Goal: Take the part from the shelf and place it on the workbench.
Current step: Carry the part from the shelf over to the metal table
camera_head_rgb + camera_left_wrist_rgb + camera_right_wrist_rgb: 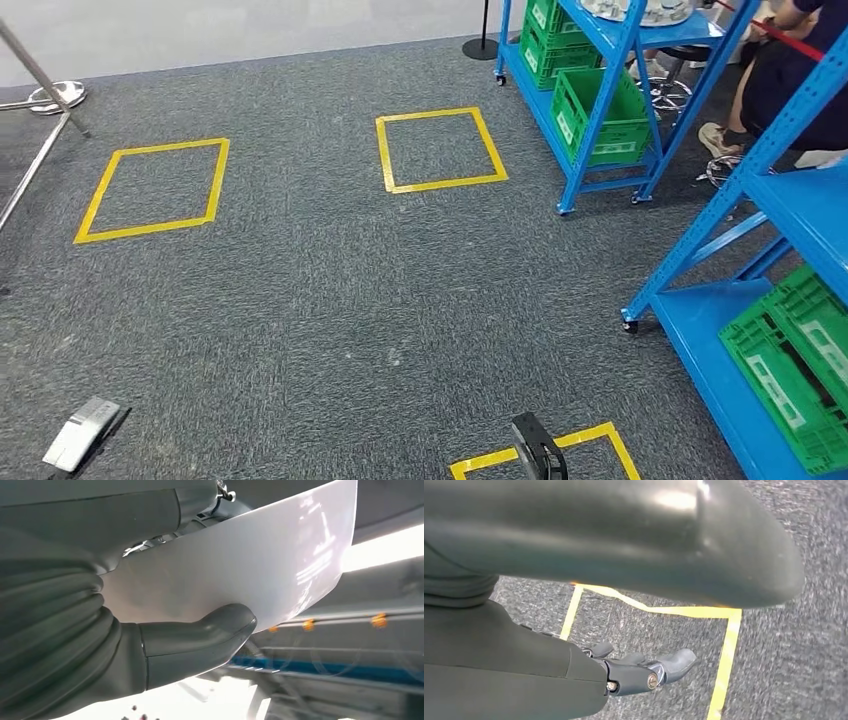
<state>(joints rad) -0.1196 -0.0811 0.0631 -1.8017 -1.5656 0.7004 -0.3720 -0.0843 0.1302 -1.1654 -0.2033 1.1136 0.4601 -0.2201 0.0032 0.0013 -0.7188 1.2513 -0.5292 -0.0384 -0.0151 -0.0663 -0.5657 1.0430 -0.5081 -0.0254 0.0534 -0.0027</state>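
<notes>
Part in transit, away from blue shelf (600, 90).
Left hand (165, 645) grips white part (240, 565), thumb clamping it for carrying; right hand (644, 672) hangs empty, fingers apart.

Part (235, 565): curved, glossy white shell-like piece w/ a rounded end, faint reflections on its face. It's gripped by the left hand (150, 630), thick grey thumb (210, 630) pressed on the near face at the lower edge, the rest of the hand behind it. Shelf (610, 60): blue metal rack w/ green crates, standing on grey carpet.
</notes>
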